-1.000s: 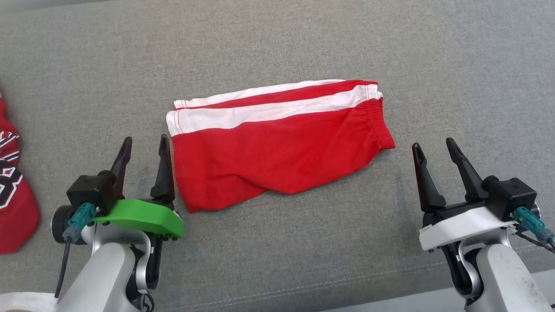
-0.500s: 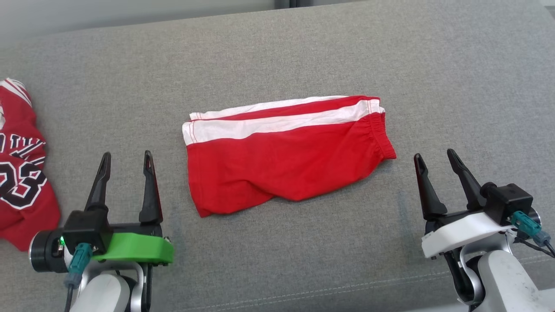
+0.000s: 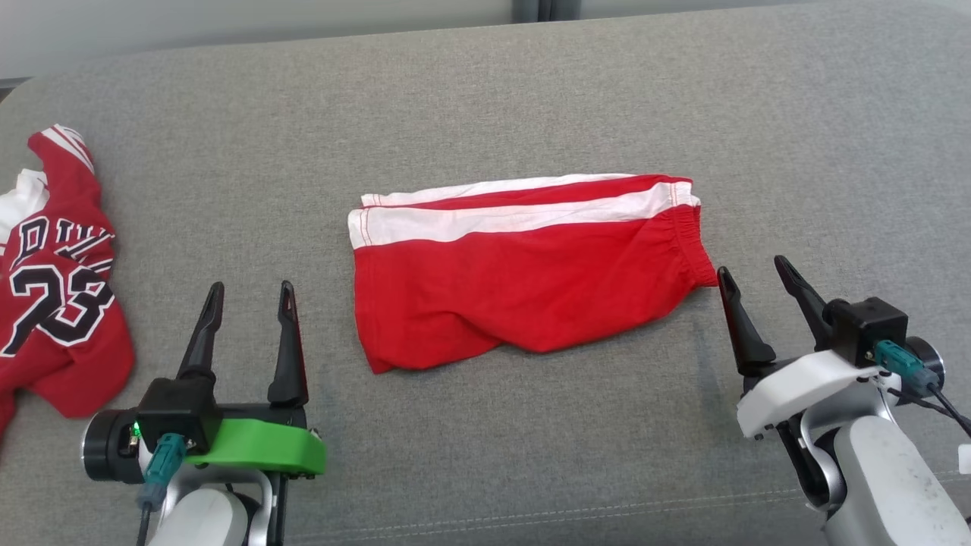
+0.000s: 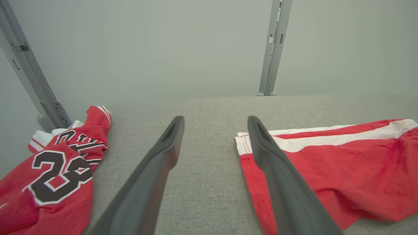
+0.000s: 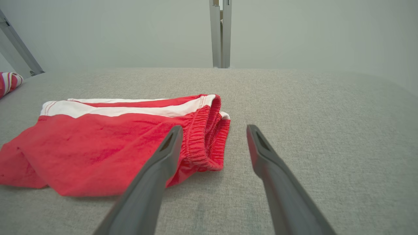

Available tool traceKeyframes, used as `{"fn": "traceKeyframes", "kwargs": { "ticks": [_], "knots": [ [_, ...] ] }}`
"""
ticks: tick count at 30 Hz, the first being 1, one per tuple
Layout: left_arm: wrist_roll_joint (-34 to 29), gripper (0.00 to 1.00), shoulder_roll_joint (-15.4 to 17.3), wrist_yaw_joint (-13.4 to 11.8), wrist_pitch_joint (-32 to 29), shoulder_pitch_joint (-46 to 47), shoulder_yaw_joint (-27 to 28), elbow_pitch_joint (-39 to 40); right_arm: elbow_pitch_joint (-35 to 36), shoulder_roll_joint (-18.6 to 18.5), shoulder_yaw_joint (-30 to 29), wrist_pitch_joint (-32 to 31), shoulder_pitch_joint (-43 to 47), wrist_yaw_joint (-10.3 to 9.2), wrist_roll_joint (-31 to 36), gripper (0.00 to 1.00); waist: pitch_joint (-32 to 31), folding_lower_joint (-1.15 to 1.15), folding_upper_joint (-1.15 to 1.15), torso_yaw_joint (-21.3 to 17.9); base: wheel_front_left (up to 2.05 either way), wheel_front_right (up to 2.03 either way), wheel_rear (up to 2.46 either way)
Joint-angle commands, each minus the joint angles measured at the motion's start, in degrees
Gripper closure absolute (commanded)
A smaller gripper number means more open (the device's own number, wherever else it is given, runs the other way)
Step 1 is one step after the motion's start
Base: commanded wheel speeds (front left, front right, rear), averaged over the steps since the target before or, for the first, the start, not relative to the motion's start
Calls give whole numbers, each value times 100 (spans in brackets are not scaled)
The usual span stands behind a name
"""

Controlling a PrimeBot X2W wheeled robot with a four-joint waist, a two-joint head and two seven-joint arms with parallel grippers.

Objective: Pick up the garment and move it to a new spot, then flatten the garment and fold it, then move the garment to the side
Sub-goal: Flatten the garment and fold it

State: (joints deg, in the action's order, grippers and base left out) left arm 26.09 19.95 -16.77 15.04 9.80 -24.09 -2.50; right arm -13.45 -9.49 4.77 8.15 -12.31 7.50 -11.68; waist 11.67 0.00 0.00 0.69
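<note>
Red shorts lie folded on the grey cushion, btwn the 2 grippers. Left gripper & right gripper are spread wide, holding nothing. If a pinch gets just the top layer, the fold may fall open, or bump the red jersey

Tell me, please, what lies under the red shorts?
The red shorts lie on the grey fabric surface, which shows all around them. The patch directly beneath is covered.

Crumpled red jersey at left, grey fabric surface, pale wall behind
</note>
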Motion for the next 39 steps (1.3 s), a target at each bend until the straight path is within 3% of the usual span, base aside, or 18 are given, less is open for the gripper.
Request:
{"fn": "traceKeyframes", "kwargs": {
  "ticks": [1, 10, 21, 24, 29, 39],
  "knots": [
    [-29, 0, -53, 49, 18, 124, -29, -33, -110, -47, 43, -14, -151, -2, 54, 0, 101, 0, 0, 128, 0, 0, 0],
    [-139, 0, -336, 279, 18, 443, -166, -208, -1384, -320, 220, 30, -1002, -2, 10, 0, 440, 0, 0, 524, 0, 0, 0],
    [-292, 0, -534, 455, 19, 556, -23, -289, -2786, -207, 256, 233, -1425, -5, -144, 0, 645, 0, 0, 629, 0, 0, 0],
    [-351, 0, -553, 486, 19, 541, 42, -300, -3029, -150, 331, 304, -1502, -7, -228, 100, 664, 0, 0, 594, 0, 0, 0],
    [-409, 0, -583, 532, 19, 520, 112, -332, -3219, -262, 237, 488, -1564, -21, -360, 100, 640, 0, 0, 501, 0, 0, 0],
    [-473, 0, -611, 580, 18, 417, 232, -333, -3007, -566, -502, 662, -1328, -7, -455, 100, 528, 0, 0, 220, 0, 0, 0]
  ]
}}
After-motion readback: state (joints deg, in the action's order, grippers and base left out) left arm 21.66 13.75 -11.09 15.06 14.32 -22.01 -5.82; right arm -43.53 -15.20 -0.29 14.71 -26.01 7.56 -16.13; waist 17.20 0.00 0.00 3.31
